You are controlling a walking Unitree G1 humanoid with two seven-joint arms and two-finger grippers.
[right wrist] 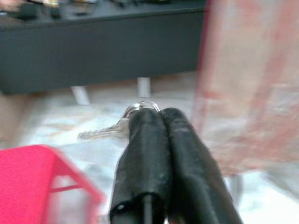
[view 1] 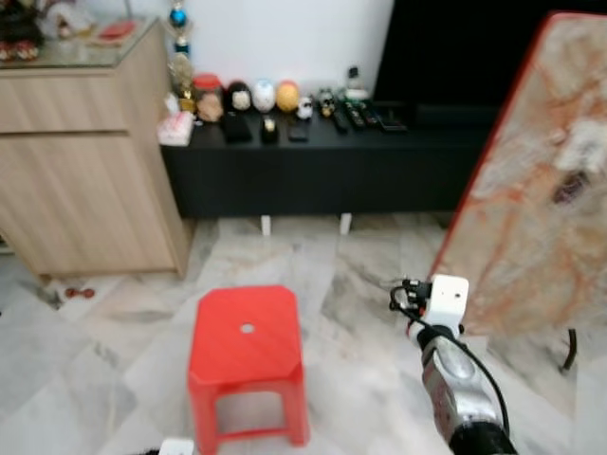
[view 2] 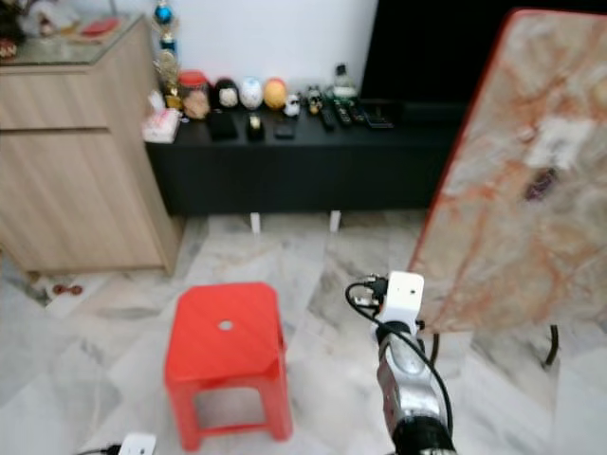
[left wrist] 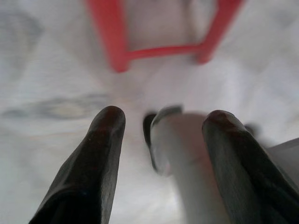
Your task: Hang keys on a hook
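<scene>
Right gripper [right wrist: 161, 116], fingers closed on the keys [right wrist: 110, 129], blade pointing sideways, beside the red stool [view 1: 247, 355]; hook on the marbled tabletop. Left gripper [left wrist: 161, 121] hangs open.

Stool [view 1: 247, 355] on the floor [view 1: 104, 351], cabinet [view 1: 85, 161] behind-left, low console [view 1: 322, 166] behind, slab [view 1: 536, 190] right.

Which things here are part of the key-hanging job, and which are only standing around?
Job: keys, pinched in the shut right claw.

Lying about: red stool, black low cabinet, wooden cupboard. The job's hook is on the marbled tabletop.
</scene>
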